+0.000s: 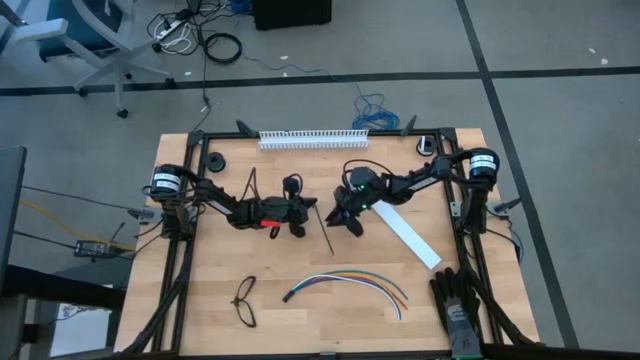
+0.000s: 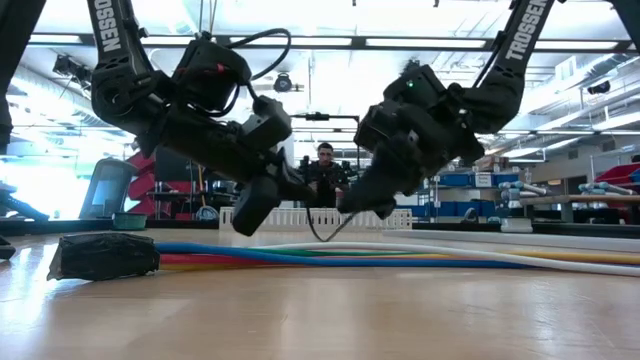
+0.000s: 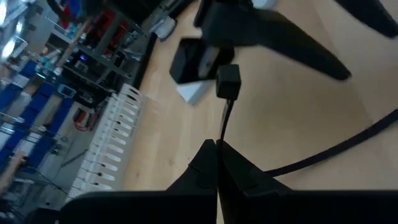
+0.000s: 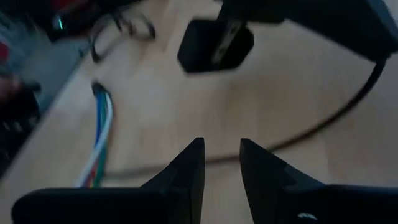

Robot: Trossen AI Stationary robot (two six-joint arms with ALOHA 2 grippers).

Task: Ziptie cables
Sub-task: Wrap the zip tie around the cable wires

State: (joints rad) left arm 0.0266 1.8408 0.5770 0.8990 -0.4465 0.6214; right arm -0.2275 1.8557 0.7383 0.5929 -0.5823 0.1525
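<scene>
High view first, for the layout: cables lying loose on the wooden table – white, blue, orange, yellow and green strands in a shallow arc, joined at one dark end.

Low view for the lettering: TROSSEN in white capitals down each dark arm, cut off by the frame's upper edge on both. No other writing legible anywhere.

Left gripper raised off the table beyond the cables, over the half nearer their dark end. Clenched tight – fingers pressed together on the ziptie, a thin dark strip running from the fingertips out to its small square head. Same ziptie seen from above as a slim dark line slanting from that gripper down toward the cables, well short of them.

Right gripper just beside it, also beyond the cables, about level with the middle of their arc. Partly parted, a clear gap between the two fingers, with wood and a thin dark line showing in it. Not touching the ziptie as far as can be told.

Hard to make out: the ziptie's free end in the low view, lost among dark gripper bodies above the cables. Cable strands only a blurred streak in the right wrist view. Black glasses near the cables' dark end; wide white strip beyond their other end, its upper part hidden under the right arm.
</scene>
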